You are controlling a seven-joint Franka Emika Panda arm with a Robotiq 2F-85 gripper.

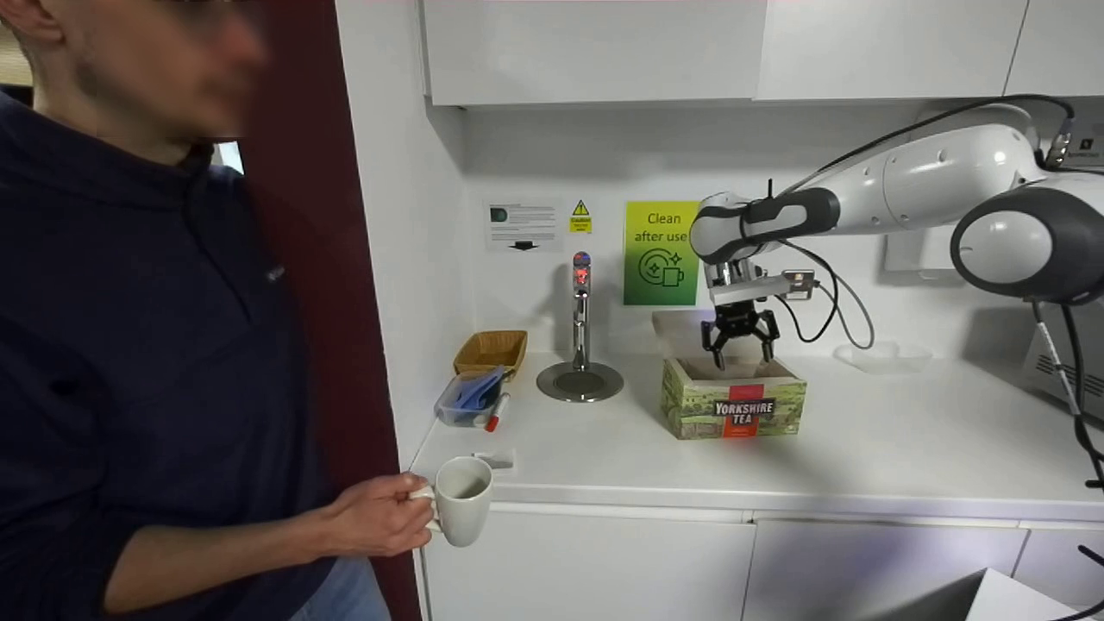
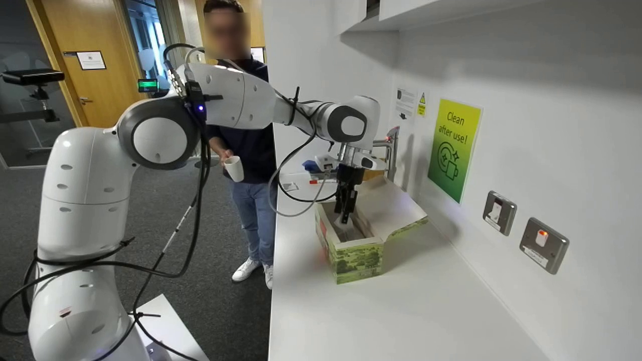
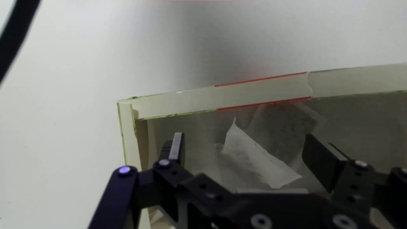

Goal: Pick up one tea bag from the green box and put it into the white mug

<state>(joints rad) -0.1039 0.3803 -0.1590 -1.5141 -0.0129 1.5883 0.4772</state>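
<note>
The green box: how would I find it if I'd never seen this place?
Look along the white counter to where the robot's open hand points down. There stands the green box, its lid tipped back. Unlike the brown basket by the chrome tap, it carries a red Yorkshire Tea label on its front.

The white table point(image 1: 595, 459) bears the green box point(image 1: 733, 410), a brown basket point(image 1: 496, 348), a clear tub point(image 1: 466, 417) and red-capped marker point(image 1: 498, 414).

We find the face point(image 1: 177, 69) of the person in the navy top point(image 1: 147, 319) blurred in both exterior views, while in the wrist view the black two-fingered gripper point(image 3: 245, 149) hides part of the rectangular green cardboard box point(image 3: 254, 93), cropped at the view's right edge.
</note>
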